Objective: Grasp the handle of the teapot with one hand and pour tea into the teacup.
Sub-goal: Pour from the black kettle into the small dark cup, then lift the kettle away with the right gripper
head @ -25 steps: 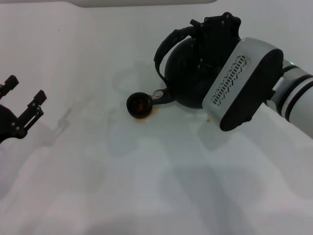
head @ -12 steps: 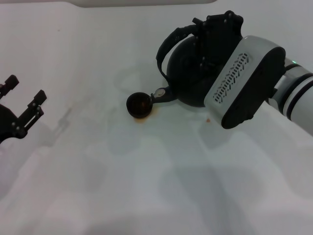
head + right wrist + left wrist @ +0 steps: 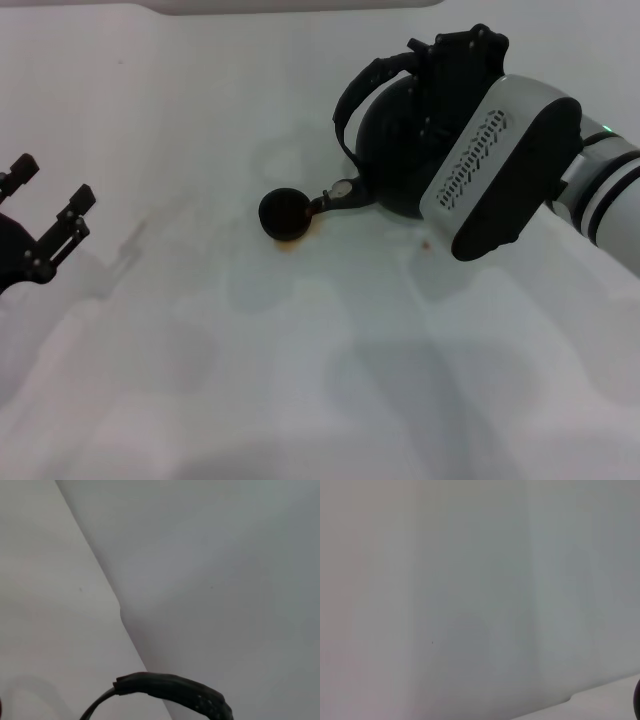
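One large matte black teapot [image 3: 400, 165] hangs tilted at our right gripper [image 3: 455, 62], which is clamped on its ribbed arched handle [image 3: 362, 90]. Its silver-disc spout [image 3: 338, 194] dips onto the rim of the tiny black teacup [image 3: 284, 214], amber tea [image 3: 318, 224] staining the white table [image 3: 300, 380] beside it. Our left gripper [image 3: 48, 228] idles far left, jaws apart.

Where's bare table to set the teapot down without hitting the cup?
Bare patch: table nearer the robot than the teacup, between left gripper and right arm. Crowded: teapot spout over the teacup, amber stains beside it, right gripper at the handle.
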